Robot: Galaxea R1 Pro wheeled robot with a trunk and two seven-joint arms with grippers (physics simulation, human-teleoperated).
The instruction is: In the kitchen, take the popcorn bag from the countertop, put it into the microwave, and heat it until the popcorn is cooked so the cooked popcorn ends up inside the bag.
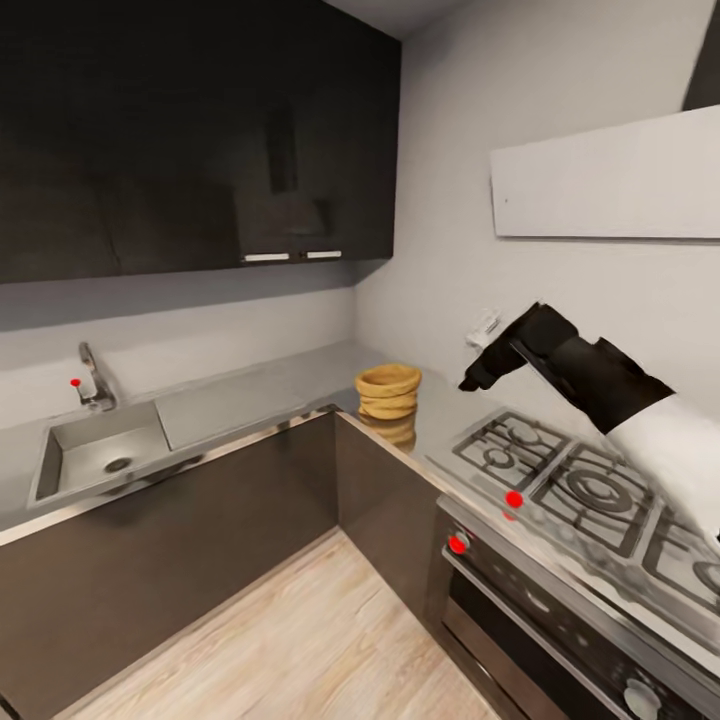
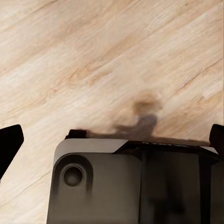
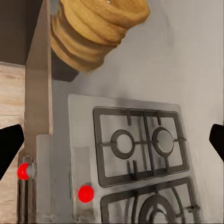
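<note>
Step in hand: the reach for the squat tan-mustard cloth popcorn bag, which has not yet been grasped. The bag stands upright on the smooth grey brushed-steel countertop, at the inner corner where the two counter runs meet, close to the front edge, with its reflection showing in the steel below it.

Taking the bag as landmark: the gas hob with dark iron grates lies just beside it along the wall-side run; the steel sink with its tap sits well apart on the other run.

The right gripper, black, hangs above the counter between bag and hob, near the bag but not touching. In the right wrist view its two dark fingertips sit at opposite edges, so it is spread wide, with the bag ahead.

The left gripper's fingertips likewise stand far apart, over pale wood plank floor and the robot's grey base; it holds nothing.

Next move, as judged: advance the right gripper toward the bag, lower it over the thick rolled rim, and close on it. The microwave must then be found.
</note>
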